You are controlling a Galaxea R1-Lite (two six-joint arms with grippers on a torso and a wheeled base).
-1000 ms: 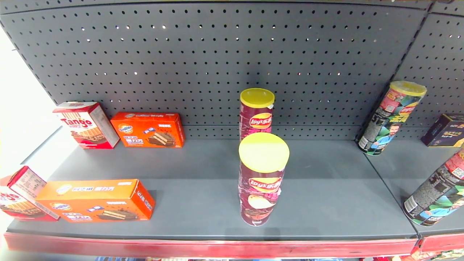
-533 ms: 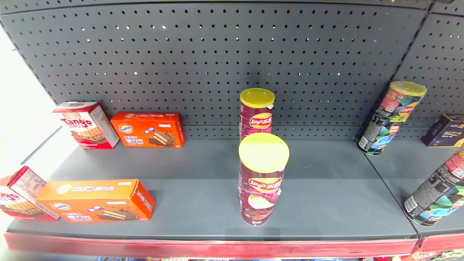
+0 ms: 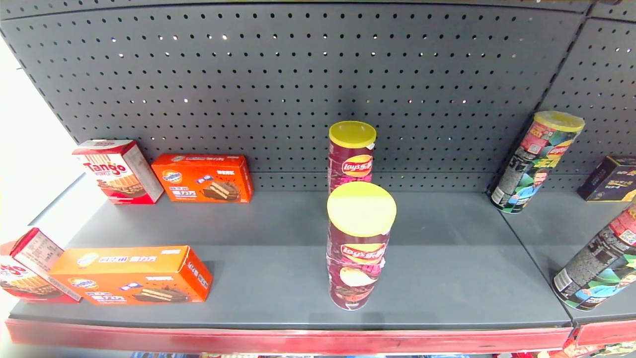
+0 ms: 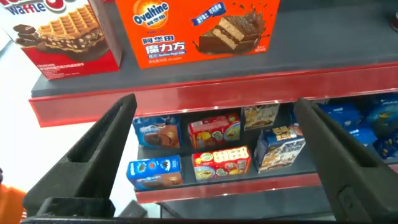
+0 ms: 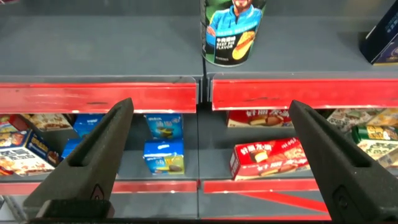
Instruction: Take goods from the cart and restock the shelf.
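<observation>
The shelf (image 3: 447, 268) is dark grey with a red front edge, and the pegboard (image 3: 298, 74) behind it is the same grey, dotted with holes. At centre frame, the chip cans (image 3: 357, 258) are maroon with yellow lids. At left, the snack boxes (image 3: 131, 273) are orange and the wafer box (image 3: 117, 171) is red and white. At right, the tall cans (image 3: 534, 161) carry black, green and blue print.

Canisters (image 3: 358, 246) centre, boxes (image 3: 130, 274) left, a gap between the groups

Counting up: two maroon chip cans (image 3: 357, 248), two orange boxes (image 3: 131, 273), two red wafer boxes (image 3: 117, 170), two green-black cans (image 3: 536, 161), one dark box (image 3: 608, 179).
</observation>
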